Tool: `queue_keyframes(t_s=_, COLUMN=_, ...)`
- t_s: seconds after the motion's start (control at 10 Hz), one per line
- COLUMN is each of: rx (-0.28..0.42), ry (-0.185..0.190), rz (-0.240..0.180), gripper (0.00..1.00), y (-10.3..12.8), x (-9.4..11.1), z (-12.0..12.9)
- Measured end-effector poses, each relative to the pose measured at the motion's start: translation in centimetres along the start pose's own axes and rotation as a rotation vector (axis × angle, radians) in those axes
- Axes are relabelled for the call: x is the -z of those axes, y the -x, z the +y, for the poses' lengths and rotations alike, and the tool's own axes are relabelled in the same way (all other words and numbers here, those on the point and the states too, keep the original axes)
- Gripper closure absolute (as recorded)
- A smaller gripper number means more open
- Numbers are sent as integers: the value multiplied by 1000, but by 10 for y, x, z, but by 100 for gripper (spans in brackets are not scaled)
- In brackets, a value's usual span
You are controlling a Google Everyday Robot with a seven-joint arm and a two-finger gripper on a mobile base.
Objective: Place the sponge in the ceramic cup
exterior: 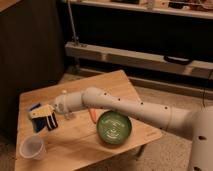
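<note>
Camera view: the gripper (42,116) sits at the end of the arm (125,107), over the table's (75,150) 9 o'clock side. Its pincer looks closed narrowly on the sponge (36,111), which shows 1 blue face and 1 yellow layer. The ceramic cup (32,147) stands upright, apart, at about 6 o'clock from the sponge. The green bowl (114,128) lies well off at 3 o'clock. The sponge should be light, soft and springy, best pinched across its short sides. It may need pressing to fit the small, tippable, breakable cup.
</note>
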Motion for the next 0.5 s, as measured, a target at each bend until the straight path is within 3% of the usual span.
queue_keyframes(t_s=0.3, rx=61, ry=41, rz=0, gripper=100, y=-2, x=-9, z=25)
queue_keyframes(t_s=0.5, rx=72, ry=53, rz=30, gripper=100, y=-8, x=-21, z=33)
